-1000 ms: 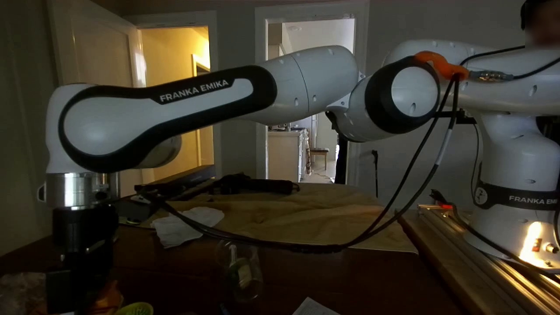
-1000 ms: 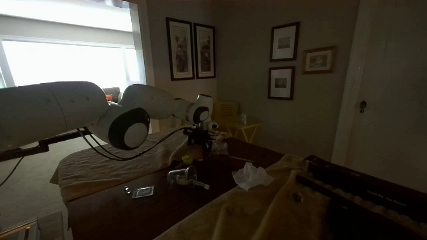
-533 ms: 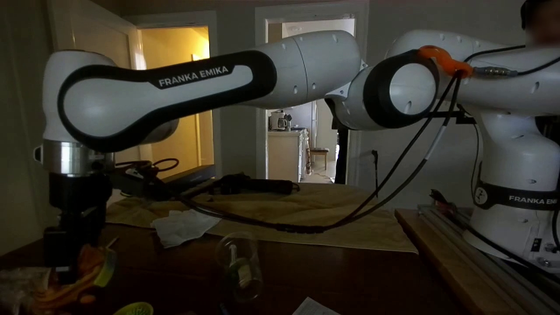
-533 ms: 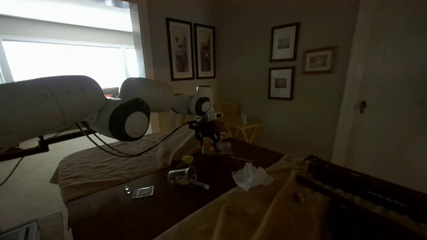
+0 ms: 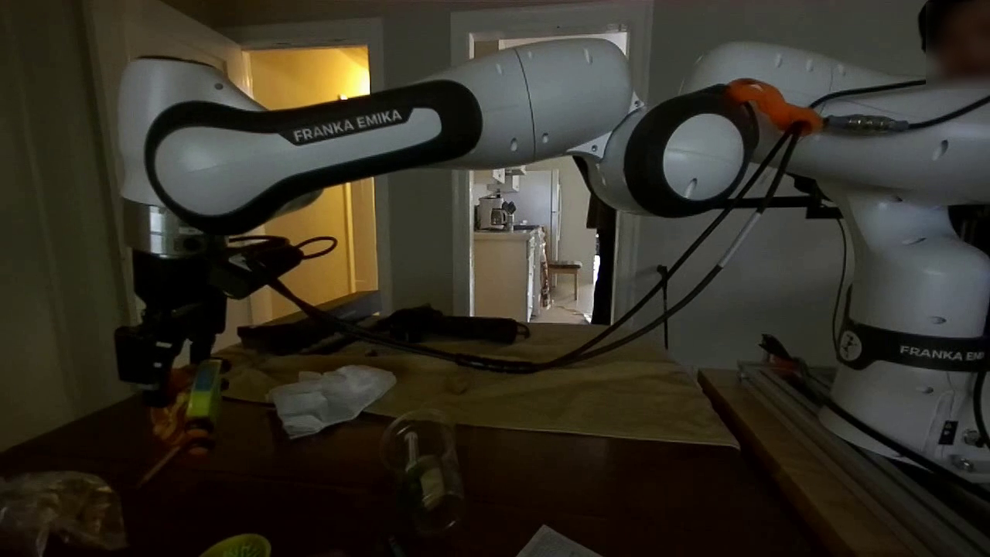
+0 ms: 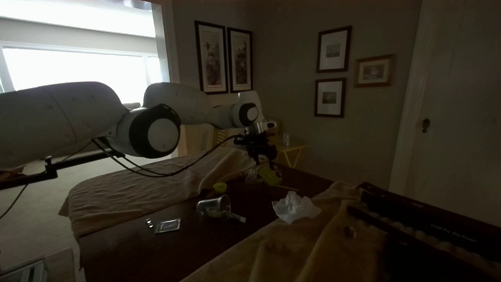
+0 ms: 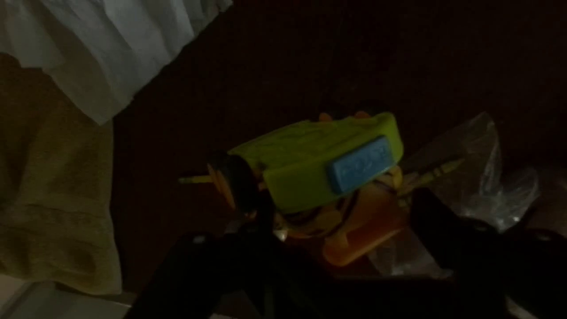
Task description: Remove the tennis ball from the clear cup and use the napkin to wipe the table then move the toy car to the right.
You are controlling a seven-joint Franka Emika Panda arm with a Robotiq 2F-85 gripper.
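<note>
One dark tabletop (image 5: 309, 495) is overhung by the gripper (image 7: 343, 208); near the napkin (image 5: 329, 398), the tilted toy car (image 7: 314, 186) is gripped between the fingers (image 7: 434, 226) and apparently raised off the tabletop. The final car-moving step is judged in hand; next, a steady rightward carry and gentle lowering are called for.

I see the toy car (image 7: 305, 177) in lime green, with a blue block (image 7: 361, 164) whose raised marks I can't read; its tyres (image 7: 241, 184) are black, and its orange-yellow part (image 7: 372, 208) carries dark stripes. My gripper (image 7: 344, 204), on the car, is black. Near the car the napkin (image 5: 329, 398) shows plain white; farther from it, the clear cup (image 5: 421, 480) is colourless. The bench (image 5: 588, 487) under the car is dark brown, the cloth (image 5: 541, 402) near it tan.
</note>
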